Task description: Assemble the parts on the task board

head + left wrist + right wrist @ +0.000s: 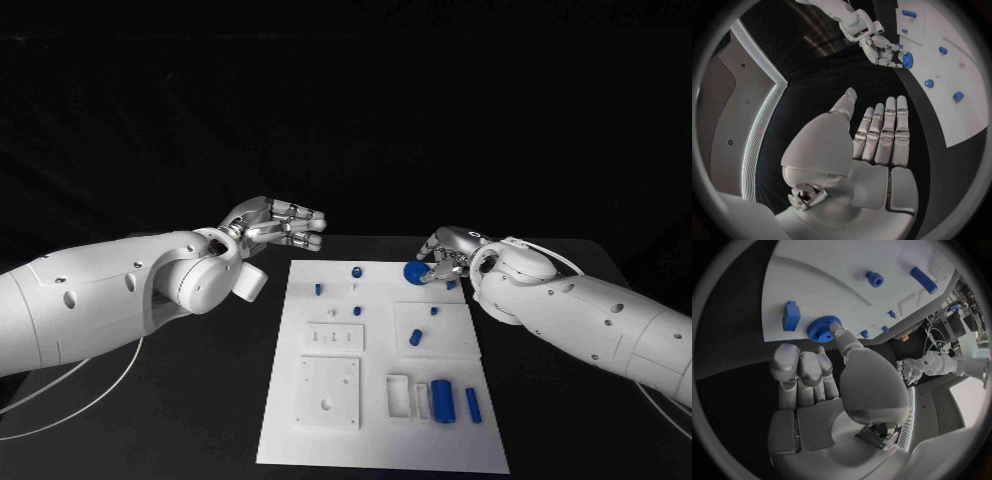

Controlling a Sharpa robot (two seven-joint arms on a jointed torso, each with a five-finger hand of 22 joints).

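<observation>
The right hand (450, 252) pinches a blue gear (417, 273) with thumb and fingertips at the far edge of the white board (381, 420), near its far right corner. The left hand (274, 226) hangs just off the board's far left corner, fingers together, holding nothing.

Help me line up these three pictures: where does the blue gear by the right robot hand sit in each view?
Head view: blue gear at the task board's far right corner, under the right robot hand.
Left wrist view: gear at the board's edge, beside the right robot hand.
Right wrist view: gear at the board's edge, a fingertip touching it.
Shared landmark: that board corner.
</observation>
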